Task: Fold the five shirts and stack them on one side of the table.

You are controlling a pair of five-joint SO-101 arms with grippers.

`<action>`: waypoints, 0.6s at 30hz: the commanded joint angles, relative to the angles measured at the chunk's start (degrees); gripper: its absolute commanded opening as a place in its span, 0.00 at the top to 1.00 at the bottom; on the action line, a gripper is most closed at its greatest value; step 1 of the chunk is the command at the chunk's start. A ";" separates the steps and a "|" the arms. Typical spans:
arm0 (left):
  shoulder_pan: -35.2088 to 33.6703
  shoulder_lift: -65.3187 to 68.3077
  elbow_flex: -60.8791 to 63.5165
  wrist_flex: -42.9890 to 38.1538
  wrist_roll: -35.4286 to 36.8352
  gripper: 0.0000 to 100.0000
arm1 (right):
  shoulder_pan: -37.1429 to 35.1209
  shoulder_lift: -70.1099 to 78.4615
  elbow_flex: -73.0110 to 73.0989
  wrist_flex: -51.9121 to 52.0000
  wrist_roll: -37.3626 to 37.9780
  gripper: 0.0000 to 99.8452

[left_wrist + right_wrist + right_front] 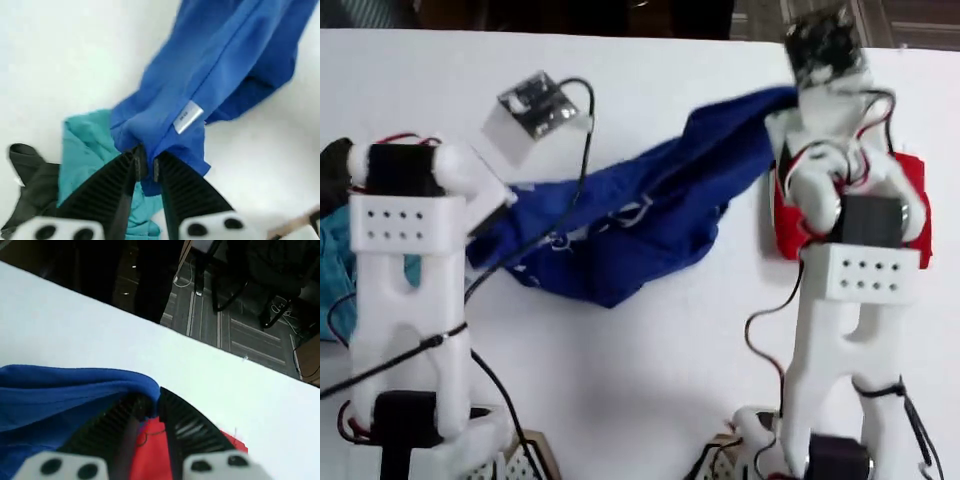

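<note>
As left tool [146,161] pinches one end of blue shirt [640,215] | right tool [150,403] clamped on its other end above red shirt [912,185] | teal shirt [85,145] under left tool

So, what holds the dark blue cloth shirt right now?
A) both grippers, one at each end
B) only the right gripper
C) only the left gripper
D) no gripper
A: the left gripper and the right gripper each pinch one end of the dark blue cloth shirt.
</note>
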 commanded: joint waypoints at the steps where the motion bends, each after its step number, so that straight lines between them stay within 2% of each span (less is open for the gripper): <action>1: 0.09 -2.55 -9.19 0.53 2.73 0.97 | 0.92 2.68 -14.42 2.68 -1.23 0.98; 12: 0.09 -10.73 -25.80 0.09 4.75 0.97 | -0.66 4.09 -37.89 14.29 -1.41 0.98; 18: -0.18 -13.89 -31.60 -1.67 4.75 0.97 | -0.66 4.09 -50.29 15.52 -1.41 0.98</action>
